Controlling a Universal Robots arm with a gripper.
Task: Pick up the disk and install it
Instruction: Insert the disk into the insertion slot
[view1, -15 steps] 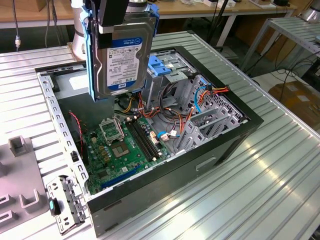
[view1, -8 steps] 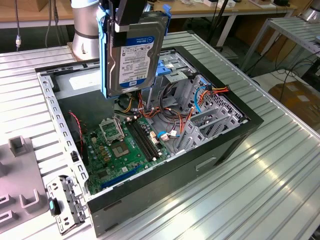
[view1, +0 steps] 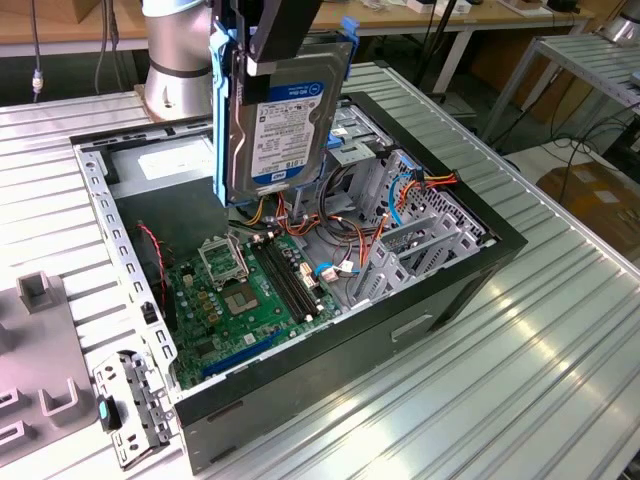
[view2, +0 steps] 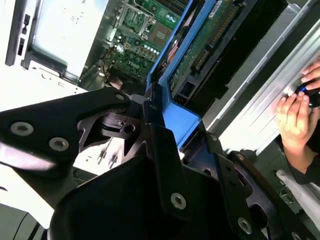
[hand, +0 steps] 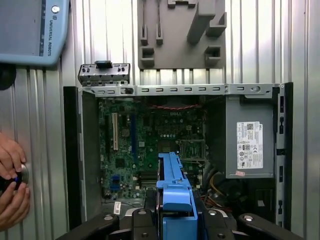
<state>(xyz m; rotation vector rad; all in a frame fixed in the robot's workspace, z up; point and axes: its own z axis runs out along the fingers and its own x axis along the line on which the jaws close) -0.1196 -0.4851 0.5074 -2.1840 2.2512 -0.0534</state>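
Above the open PC case (view1: 450, 290), we see the tool (view1: 285, 45) clenched on the top end of the disk (view1: 280, 115). The disk is a dark drive with a white-and-blue label and bright blue rails down both long sides. It hangs on edge, long axis vertical, label facing the exterior camera. Its lower edge is over the cables (view1: 300, 215) beside the motherboard (view1: 240, 290); we can't tell the gap. The case walls stand clear around it. A person's hands (hand: 12, 185) are on the bench (view1: 520, 380) beside the case.
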